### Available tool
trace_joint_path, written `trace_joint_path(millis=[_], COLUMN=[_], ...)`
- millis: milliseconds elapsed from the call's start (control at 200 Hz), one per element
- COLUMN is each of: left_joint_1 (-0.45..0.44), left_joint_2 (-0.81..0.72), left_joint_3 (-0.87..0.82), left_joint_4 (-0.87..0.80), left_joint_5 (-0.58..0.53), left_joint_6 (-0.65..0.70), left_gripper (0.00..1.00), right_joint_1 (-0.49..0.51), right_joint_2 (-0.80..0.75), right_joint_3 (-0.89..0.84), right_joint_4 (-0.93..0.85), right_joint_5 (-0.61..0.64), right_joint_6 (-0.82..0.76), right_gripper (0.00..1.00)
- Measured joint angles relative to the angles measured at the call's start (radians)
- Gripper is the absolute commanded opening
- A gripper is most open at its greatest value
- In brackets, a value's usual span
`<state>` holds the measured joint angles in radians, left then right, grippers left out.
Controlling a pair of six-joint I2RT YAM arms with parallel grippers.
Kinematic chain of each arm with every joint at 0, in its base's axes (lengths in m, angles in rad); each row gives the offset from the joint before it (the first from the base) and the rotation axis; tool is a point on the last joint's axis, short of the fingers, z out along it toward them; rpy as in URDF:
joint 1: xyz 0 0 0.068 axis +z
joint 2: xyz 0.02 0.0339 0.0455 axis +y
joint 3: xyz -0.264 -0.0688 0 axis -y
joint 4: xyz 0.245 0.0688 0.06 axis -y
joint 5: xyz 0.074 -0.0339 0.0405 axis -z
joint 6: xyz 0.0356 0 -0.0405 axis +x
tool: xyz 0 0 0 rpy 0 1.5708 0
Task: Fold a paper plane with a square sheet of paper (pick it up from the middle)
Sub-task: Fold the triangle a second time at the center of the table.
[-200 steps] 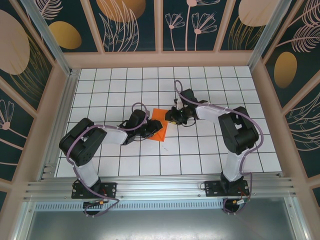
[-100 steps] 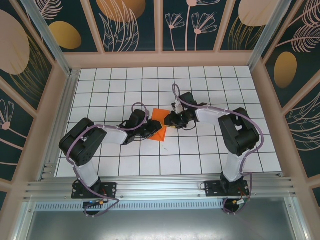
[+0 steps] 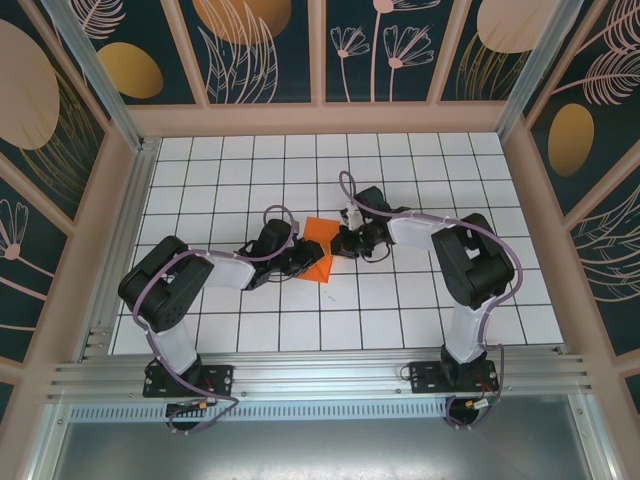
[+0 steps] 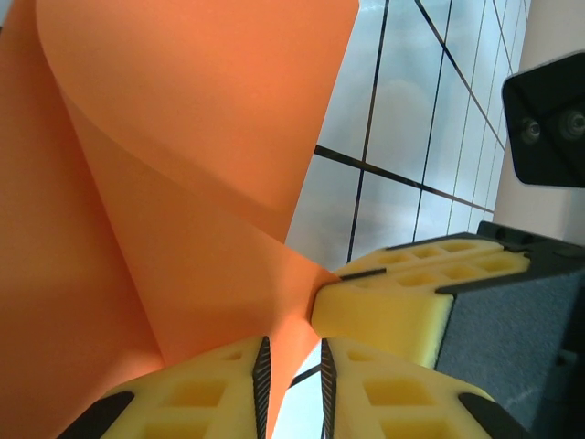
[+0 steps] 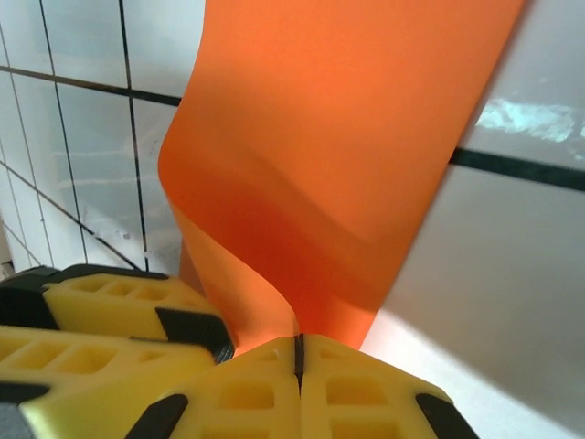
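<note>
Working square sheet of paper (image 3: pixel 319 246) from both sides at bench (image 3: pixel 400 310) centre: left jaws (image 4: pixel 291 366) partly open at 9 o'clock edge, right jaws (image 5: pixel 297 352) clenched on 3 o'clock edge. Sheet bows between arms, equally near.

Both arms stretch low and inward, wrists nearly meeting at mid-tabletop. The left pincer (image 4: pixel 291 375) has its yellow fingers (image 4: pixel 201 398) slightly apart at a thin orange edge. The right pincer (image 5: pixel 297 352) has its pads (image 5: pixel 247 393) squeezed flush, nipping the same sheet.
</note>
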<state>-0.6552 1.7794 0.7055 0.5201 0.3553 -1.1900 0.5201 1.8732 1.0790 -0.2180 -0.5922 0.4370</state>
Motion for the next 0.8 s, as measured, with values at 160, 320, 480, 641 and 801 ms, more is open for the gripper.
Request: trace_joint_path(millis=[160,320,480,641,801], left_joint_1=[0.000,0.000,0.000,-0.005,-0.012], left_joint_2=[0.000,0.000,0.000,0.005,0.022], left_joint_3=[0.000,0.000,0.000,0.003,0.011], left_joint_4=[0.000,0.000,0.000,0.000,0.000], left_joint_5=[0.004,0.010,0.029,0.039,0.049], left_joint_6=[0.000,0.000,0.000,0.004,0.008], left_gripper=[0.26,0.26,0.25,0.24,0.24], right_joint_1=[0.000,0.004,0.006,0.006,0.006], right_joint_2=[0.024,0.037,0.048,0.058,0.061], right_joint_3=[0.021,0.031,0.040,0.049,0.049], right_joint_4=[-0.003,-0.010,-0.018,-0.020,-0.026], right_joint_5=[0.029,0.046,0.051,0.060,0.072], right_joint_6=[-0.014,-0.018,-0.021,-0.032,-0.037], right_gripper=[0.06,0.06,0.06,0.06,0.06])
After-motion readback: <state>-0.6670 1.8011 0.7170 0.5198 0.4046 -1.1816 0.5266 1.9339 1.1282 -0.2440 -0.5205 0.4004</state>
